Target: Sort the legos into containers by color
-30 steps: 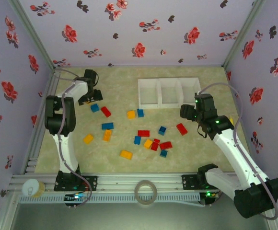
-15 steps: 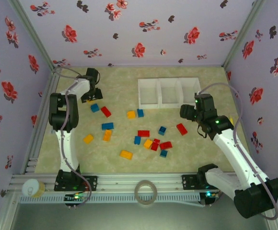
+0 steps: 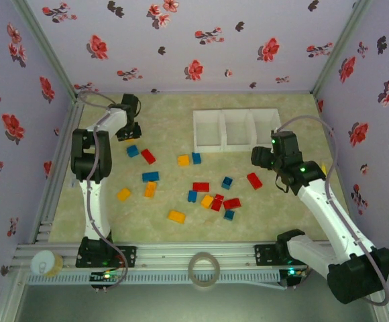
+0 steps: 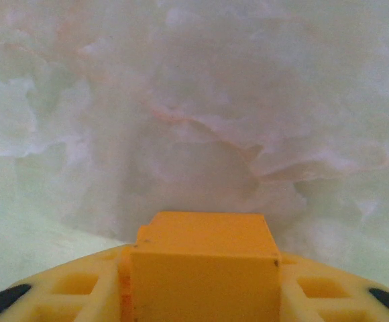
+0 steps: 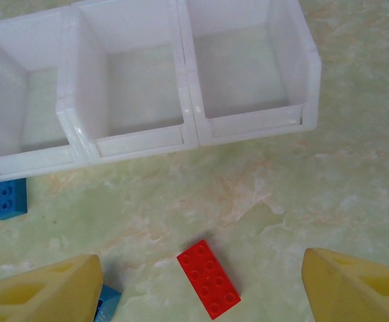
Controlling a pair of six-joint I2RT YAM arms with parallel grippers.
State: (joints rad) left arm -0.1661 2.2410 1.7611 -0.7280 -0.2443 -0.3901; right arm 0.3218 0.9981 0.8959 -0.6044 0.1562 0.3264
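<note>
The top external camera sat high above and behind the arm bases, looking down and forward over the whole table (image 3: 268, 208), from its near edge to the far wall. The left wrist camera hung very close to the surface by the far left corner, facing along its own fingers (image 4: 67, 292) past an orange brick (image 4: 204, 268) between them. The right wrist camera looked down from higher up at the white tray (image 5: 188, 127) near the far right corner. That tray and a red brick (image 5: 208, 277) beside it also appeared in the overhead view.
</note>
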